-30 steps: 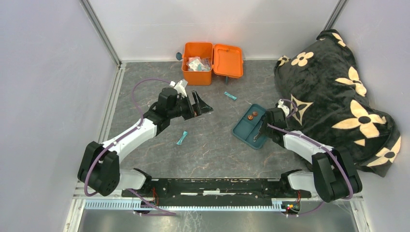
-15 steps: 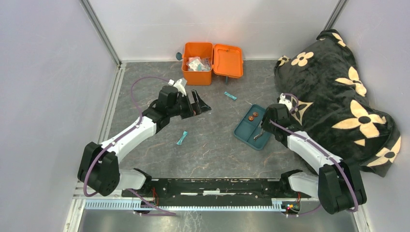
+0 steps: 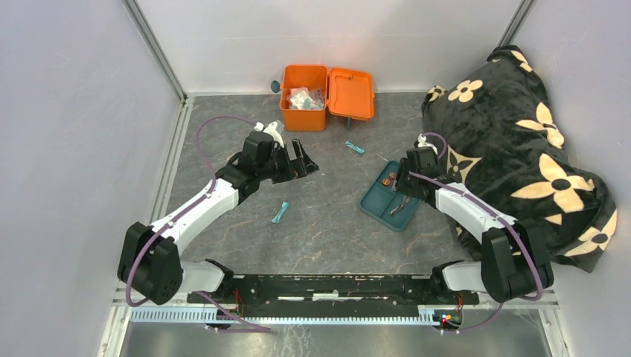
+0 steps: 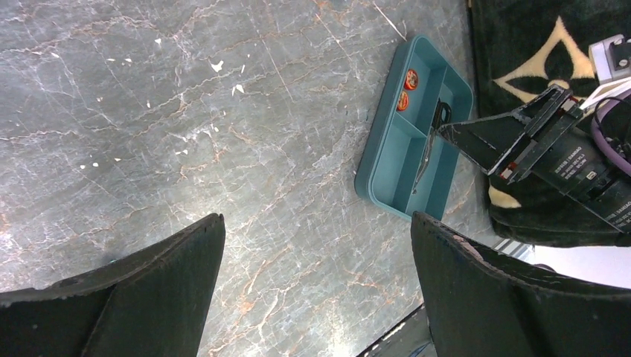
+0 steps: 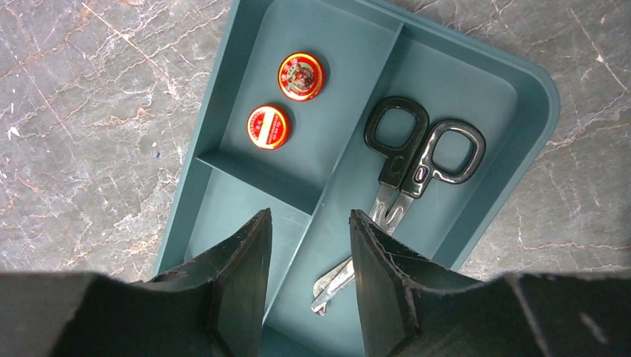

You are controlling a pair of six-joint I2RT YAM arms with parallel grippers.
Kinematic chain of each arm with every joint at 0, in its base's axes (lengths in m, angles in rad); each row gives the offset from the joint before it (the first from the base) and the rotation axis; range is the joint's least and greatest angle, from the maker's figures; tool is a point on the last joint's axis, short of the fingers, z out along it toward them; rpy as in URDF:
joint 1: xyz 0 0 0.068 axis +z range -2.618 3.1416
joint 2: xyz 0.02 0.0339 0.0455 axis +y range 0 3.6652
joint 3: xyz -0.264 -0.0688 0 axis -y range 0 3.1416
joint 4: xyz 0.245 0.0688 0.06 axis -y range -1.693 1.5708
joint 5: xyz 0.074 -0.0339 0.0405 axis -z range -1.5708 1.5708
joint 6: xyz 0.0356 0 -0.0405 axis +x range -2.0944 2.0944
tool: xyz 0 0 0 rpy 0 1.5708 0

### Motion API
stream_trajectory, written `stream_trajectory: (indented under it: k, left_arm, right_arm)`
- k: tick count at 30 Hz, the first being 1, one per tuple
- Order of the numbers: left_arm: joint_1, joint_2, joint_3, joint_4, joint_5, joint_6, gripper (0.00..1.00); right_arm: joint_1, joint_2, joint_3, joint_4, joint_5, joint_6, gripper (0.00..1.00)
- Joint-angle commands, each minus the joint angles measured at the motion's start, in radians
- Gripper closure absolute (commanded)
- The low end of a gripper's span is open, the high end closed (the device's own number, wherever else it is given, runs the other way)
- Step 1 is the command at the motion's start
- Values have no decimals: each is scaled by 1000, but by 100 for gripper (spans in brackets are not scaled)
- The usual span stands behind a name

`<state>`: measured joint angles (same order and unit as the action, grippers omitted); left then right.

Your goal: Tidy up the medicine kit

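The kit (image 3: 303,110) sits open at the table's (image 3: 327,227) far edge, by the back wall, packets inside; nearer, to the right, the tray (image 5: 238,202) holds two tins (image 5: 300,75) and scissors (image 5: 405,160); the right gripper (image 5: 309,223) hangs over it, jaws apart, empty; the left gripper (image 4: 316,223), spread wide, hovers empty above bare table.

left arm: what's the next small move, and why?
Probably lower the left gripper toward the small teal sachet lying loose nearby: its jaws stand wide open and empty, and the orange plastic medicine kit sits open.
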<state>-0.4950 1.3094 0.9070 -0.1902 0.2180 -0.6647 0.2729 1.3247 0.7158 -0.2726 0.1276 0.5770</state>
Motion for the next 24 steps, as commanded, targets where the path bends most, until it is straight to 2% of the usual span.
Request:
stream_trajectory:
  k: [1, 12, 19, 24]
  left_arm:
    - [0, -39, 5, 4, -19, 51, 0]
    - [1, -39, -11, 14, -20, 41, 0]
    - [0, -50, -13, -9, -44, 50, 0]
    - [1, -75, -7, -71, -161, 65, 0]
  right_arm:
    - [6, -1, -6, 4, -28, -5, 52]
    - [22, 108, 2, 31, -81, -24, 55]
    - [61, 189, 54, 2, -74, -78, 70]
    - [148, 229, 112, -48, -26, -126, 82]
